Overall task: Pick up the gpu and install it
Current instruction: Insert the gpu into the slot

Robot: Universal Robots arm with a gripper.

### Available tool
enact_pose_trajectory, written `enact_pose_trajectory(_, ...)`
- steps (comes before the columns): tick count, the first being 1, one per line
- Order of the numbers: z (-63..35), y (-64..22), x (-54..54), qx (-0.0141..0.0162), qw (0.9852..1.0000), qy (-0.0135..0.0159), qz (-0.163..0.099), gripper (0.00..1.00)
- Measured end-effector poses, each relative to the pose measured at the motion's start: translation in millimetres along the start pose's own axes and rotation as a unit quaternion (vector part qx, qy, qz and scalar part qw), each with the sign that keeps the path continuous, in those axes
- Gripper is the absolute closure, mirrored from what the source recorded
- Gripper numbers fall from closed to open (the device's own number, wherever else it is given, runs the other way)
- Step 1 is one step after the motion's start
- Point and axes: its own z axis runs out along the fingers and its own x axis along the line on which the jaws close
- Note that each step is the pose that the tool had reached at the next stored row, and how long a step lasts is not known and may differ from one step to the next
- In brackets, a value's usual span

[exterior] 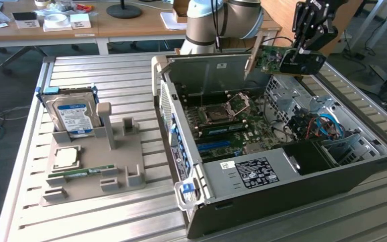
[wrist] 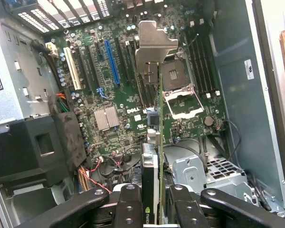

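My gripper [exterior: 300, 61] is shut on the gpu [exterior: 269, 57], a green card with a metal bracket. It hangs in the air over the far end of the open computer case [exterior: 355, 181]. In the wrist view the gpu [wrist: 160, 137] is edge-on between the black fingers [wrist: 129, 205], its silver bracket [wrist: 154, 42] pointing away. Below it lies the motherboard [wrist: 109, 118], with a blue slot [wrist: 112, 61] and the empty CPU socket [wrist: 178, 90]. The card hangs above the board and touches nothing.
On the exterior view's left a grey fixture [exterior: 123, 174] holds a hard drive [exterior: 72, 113], a CPU [exterior: 66, 157] and a green memory stick [exterior: 82, 174]. Case walls, a drive cage [wrist: 204, 173] and coloured cables [exterior: 318, 126] crowd the inside.
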Motion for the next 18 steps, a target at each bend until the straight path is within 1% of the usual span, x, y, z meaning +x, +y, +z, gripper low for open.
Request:
enact_pose_trajectory(6, 0.0, 0.0, 0.0, 0.0, 1.0, 0.0, -0.001, 0.73)
enact_pose_trajectory(9, 0.1, 0.0, 0.0, -0.0002, 1.0, -0.0001, -0.007, 0.73)
enact_pose_trajectory(14, 0.3, 0.0, 0.0, -0.0007, 0.9996, -0.0006, -0.027, 0.73)
enact_pose_trajectory(18, 0.3, 0.0, 0.0, -0.0013, 0.9987, -0.001, -0.051, 0.73)
